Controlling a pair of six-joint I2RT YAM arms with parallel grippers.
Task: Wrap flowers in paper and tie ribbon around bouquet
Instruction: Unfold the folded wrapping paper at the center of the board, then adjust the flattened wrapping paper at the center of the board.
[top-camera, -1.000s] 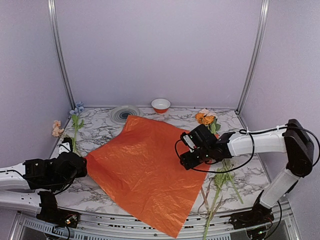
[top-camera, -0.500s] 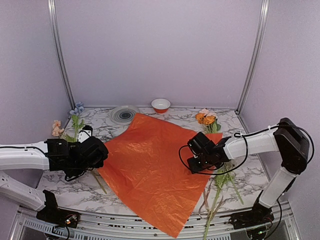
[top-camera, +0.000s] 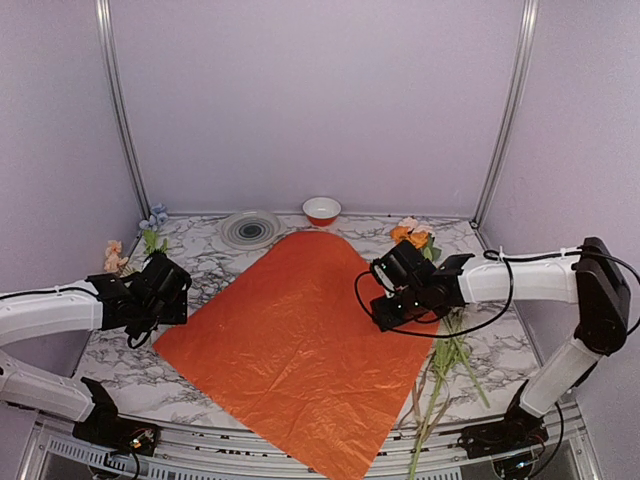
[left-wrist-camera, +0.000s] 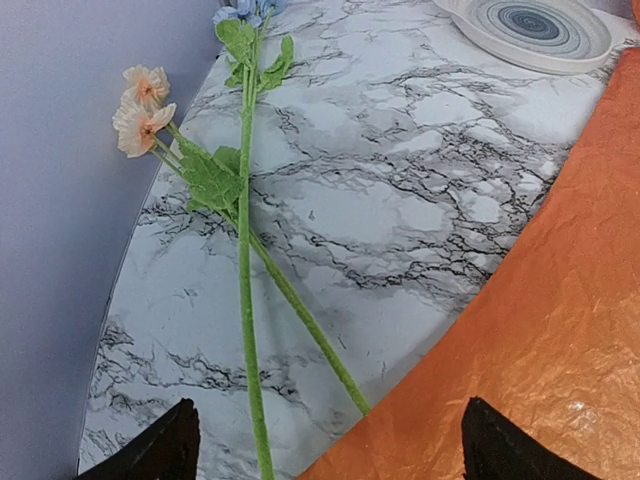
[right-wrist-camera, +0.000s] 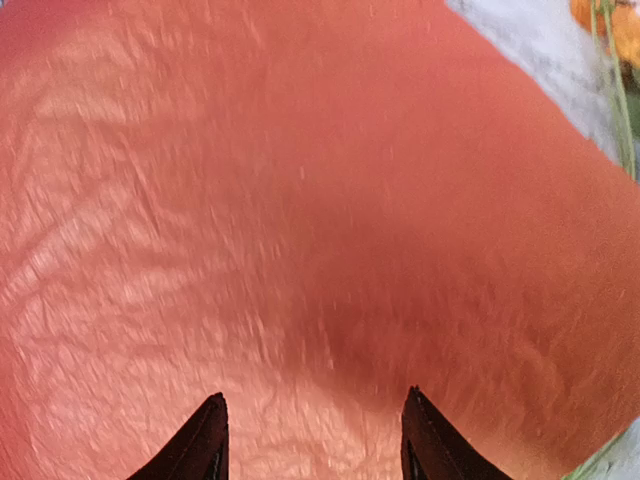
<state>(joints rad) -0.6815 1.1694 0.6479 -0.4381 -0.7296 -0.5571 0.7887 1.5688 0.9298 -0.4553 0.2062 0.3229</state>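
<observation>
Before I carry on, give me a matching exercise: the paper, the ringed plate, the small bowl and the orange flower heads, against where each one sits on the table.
Things:
1. paper
2. ringed plate
3. small bowl
4. orange flower heads

Places:
a. back of the table, left of the middle
b. spread over the middle of the table, orange face up
c. back right of the table
d. back edge, about the middle

Pairs: 1-b, 2-a, 3-d, 4-c
</observation>
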